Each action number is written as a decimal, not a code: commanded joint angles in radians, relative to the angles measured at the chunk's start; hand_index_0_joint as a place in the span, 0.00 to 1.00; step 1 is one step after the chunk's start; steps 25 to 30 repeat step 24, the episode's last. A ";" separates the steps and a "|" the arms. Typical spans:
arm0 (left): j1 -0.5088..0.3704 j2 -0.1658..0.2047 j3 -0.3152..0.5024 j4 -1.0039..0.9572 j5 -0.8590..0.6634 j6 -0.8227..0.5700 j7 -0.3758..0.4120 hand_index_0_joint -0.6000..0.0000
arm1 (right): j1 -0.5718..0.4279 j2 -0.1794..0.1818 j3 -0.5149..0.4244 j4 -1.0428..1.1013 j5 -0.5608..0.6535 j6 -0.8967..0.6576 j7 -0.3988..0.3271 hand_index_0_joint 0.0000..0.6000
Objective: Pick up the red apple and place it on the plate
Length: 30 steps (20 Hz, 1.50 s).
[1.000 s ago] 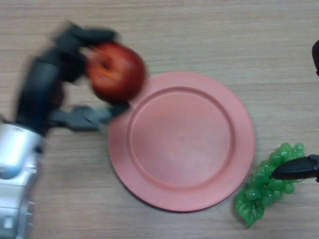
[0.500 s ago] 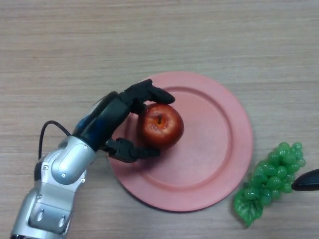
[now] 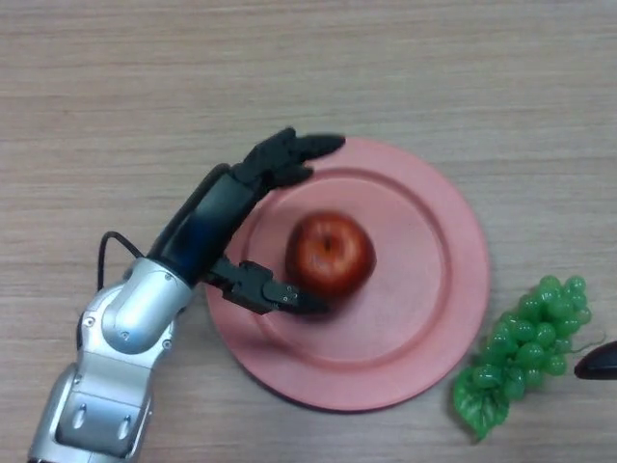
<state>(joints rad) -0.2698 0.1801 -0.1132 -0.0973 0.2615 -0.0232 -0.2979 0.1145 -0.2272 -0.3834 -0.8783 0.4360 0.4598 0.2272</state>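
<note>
Head view shows you the release step of the job: the round red apple (image 3: 331, 254) sits on the flat pink plate (image 3: 434, 207), a little left of the plate's middle, stem dimple up. Judged from how it lies, the placing is all but done, and your next move is only to draw the left hand (image 3: 236, 198) clear toward the desk's left edge without nudging the fruit, since a brush from the thumb could roll it.

Going left to right, you see the silver forearm rising from the lower left corner of the light wood-grain desk (image 3: 308, 68), then the black left hand spread wide over the plate's left rim. Its fingers (image 3: 289, 154) reach out straight above the upper left of the rim, well apart from the apple. Its thumb (image 3: 265, 287) lies low, with the tip just beside the apple's lower left side; whether it touches you cannot tell. The hand holds nothing.

Further right, a bunch of green plastic grapes (image 3: 521, 352) lies beside the plate's lower right rim. At the desk's right edge, only a dark tip of the right hand (image 3: 598, 364) shows.
</note>
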 commanded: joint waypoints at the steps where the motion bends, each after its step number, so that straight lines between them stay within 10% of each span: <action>1: -0.008 0.035 0.087 -0.193 -0.074 -0.054 0.014 1.00 | -0.019 -0.026 -0.040 -0.075 0.041 -0.116 -0.017 0.00; 13: 0.208 0.179 0.515 -0.624 -0.701 0.278 0.085 1.00 | -0.162 -0.089 0.073 -0.089 0.001 0.031 -0.112 0.00; 30: 0.222 0.162 0.497 -0.616 -0.615 0.241 0.133 1.00 | -0.200 -0.088 0.133 -0.055 -0.099 -0.004 -0.075 0.00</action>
